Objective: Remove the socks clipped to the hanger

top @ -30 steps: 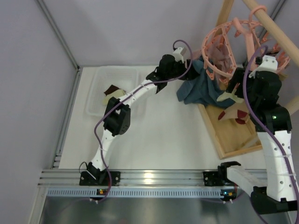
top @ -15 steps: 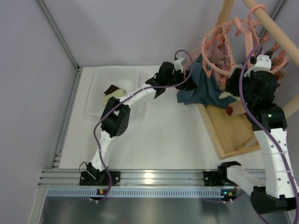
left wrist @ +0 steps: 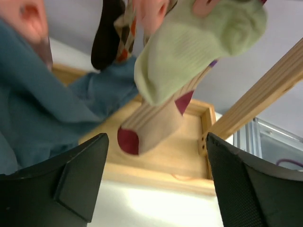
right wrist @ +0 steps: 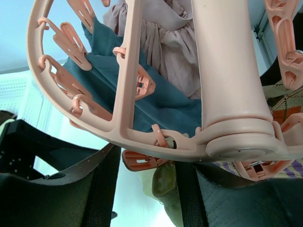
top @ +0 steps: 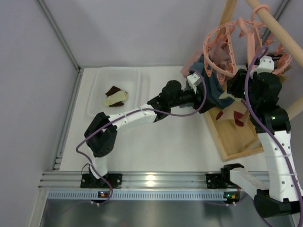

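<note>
Left gripper (left wrist: 157, 146): had swung right, beneath the hanger (right wrist: 128, 71); fingers spread, holding nothing.
Right gripper (right wrist: 147, 189): grip could not be told.
Left wrist only: pale green sock (left wrist: 189, 47) hung clipped above the wooden tray (left wrist: 182, 161).

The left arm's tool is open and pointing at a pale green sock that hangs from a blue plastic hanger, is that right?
Not quite. The hanger is salmon pink, not blue, as the right wrist view shows plainly. The rest holds: in the left wrist view the left tool is open and points at the pale green sock hanging from it.
</note>
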You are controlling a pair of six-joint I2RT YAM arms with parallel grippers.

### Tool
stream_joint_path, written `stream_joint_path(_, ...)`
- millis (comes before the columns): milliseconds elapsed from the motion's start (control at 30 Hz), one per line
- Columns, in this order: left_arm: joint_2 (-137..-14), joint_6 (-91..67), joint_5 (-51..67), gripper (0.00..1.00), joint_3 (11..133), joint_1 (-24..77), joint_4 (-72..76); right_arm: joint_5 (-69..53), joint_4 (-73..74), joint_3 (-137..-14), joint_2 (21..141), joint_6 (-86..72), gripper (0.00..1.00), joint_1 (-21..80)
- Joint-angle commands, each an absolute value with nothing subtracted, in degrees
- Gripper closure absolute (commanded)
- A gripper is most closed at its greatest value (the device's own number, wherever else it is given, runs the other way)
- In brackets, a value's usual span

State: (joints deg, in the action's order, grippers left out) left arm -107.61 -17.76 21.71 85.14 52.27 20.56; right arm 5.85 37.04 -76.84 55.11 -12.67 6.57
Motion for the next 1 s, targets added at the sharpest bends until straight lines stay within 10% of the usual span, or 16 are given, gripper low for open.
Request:
stream_joint_path(0,-109.4,-13.1,19.6,0.12,87.3,53.0,30.0,3.5,33.1,-78.0,54.4,-14.1,0.54,6.0)
stream_joint_path(667,-122.3,-4.0,5.8,0.02,99.2,58.1,38.7,1.1,33.0,-77.5,54.4,-14.4,0.54,6.0)
stream_joint_path(967,-121.9,-7.2,11.4,0.74,99.6,58.1,38.6,2.0,32.3,-77.9,54.0,-14.3,0.50,6.0)
